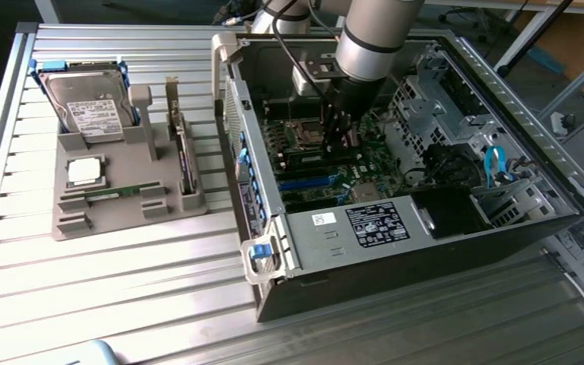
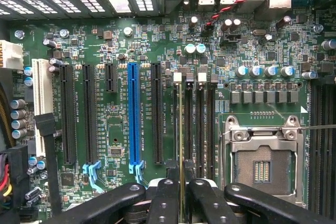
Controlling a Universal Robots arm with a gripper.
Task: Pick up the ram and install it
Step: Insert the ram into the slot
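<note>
inside the open computer case, i hold my gripper low over the green motherboard, jaws closed on the ram, which i pinch by its upper edge between my black fingers. from my wrist the ram appears edge-on, a thin line running along the memory slots beside the empty processor socket. it lies in line with the slot nearest the long black card slot, its far end at that slot's white latch. the pick-up looks done; the carry into the case looks done as well. whether the ram has entered the slot or merely stands just above it, i cannot tell, and no latch is seen clasped on it, so i judge the seating unfinished. well apart on the slatted table, the grey parts stand holds a hard drive, a square silver chip and a second green memory stick.
</note>
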